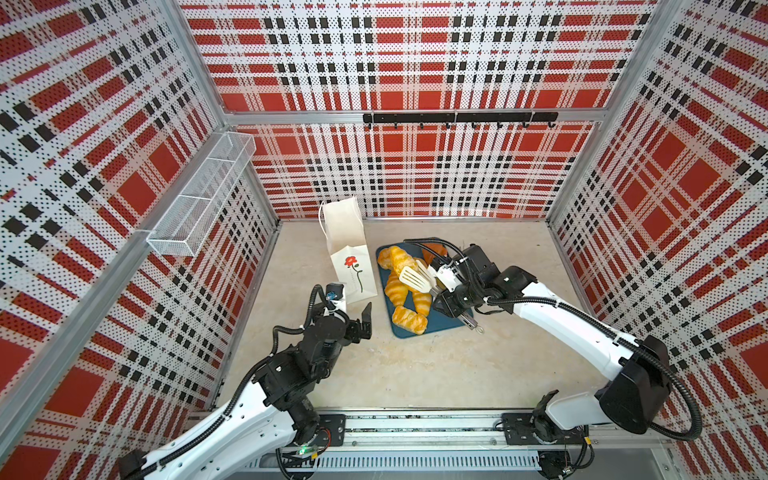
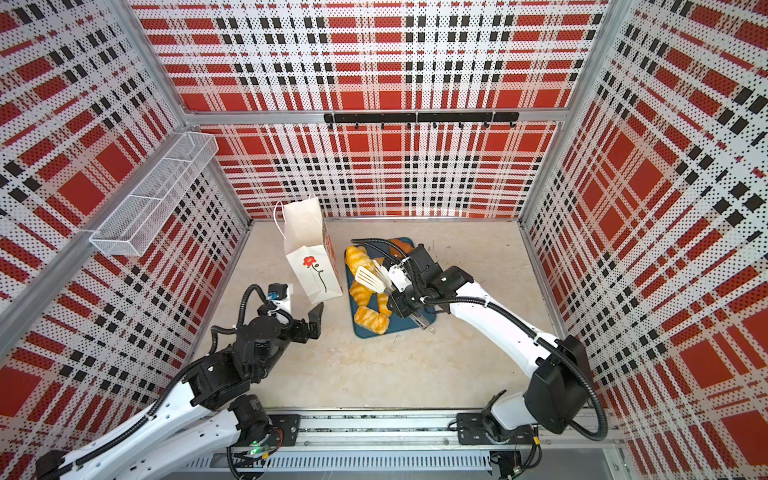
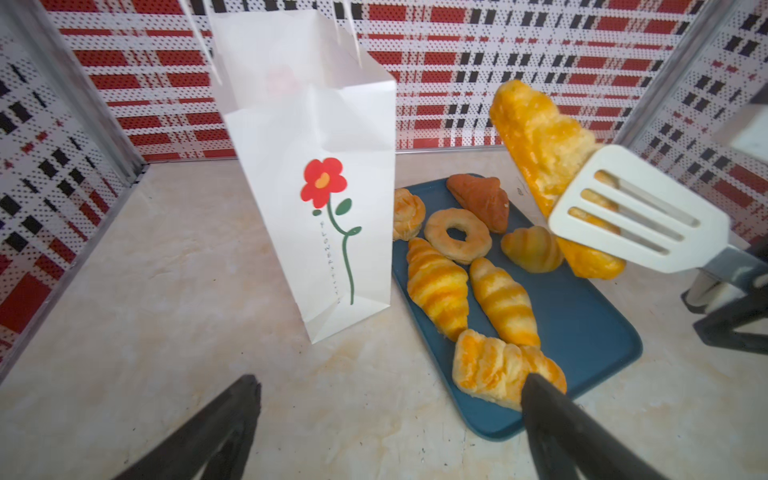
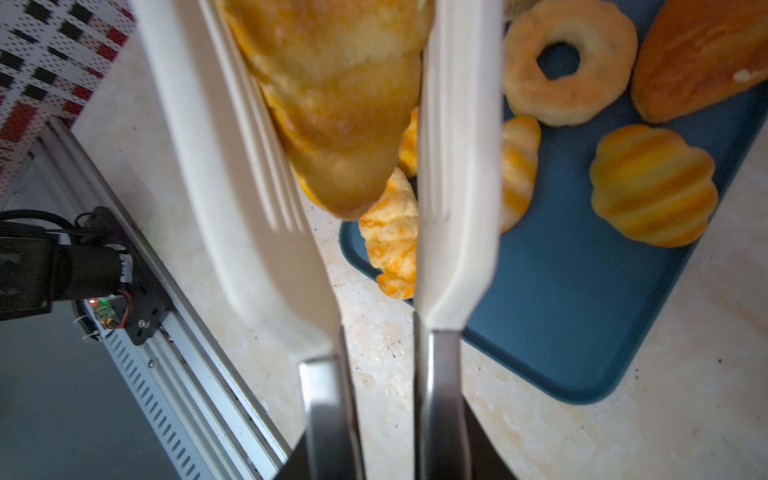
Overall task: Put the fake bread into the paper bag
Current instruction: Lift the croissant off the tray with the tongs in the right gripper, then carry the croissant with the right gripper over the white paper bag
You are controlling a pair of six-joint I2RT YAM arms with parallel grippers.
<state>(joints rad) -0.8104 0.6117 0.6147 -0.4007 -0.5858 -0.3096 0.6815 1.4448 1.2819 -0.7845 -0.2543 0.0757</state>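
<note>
Golden-yellow ridged toy pastry hangs pinched in white slotted steel-handled tongs above blue tray, clearest in wrist views. Right tool clamps tong handles, fingers mostly hidden. Left tool gapes wide, empty, near upright white flower-printed paper bag on tabletop.

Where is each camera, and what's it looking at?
Top views: high over the front rail, looking down on paper bag, blue tray, both arms.
Left wrist: low behind the open left gripper, facing bag and tray; dark fingers show.
Right wrist: looks along tongs in the right gripper, pinching a golden pastry above the tray.
Shared: both wrist views show the ring doughnut.
</note>
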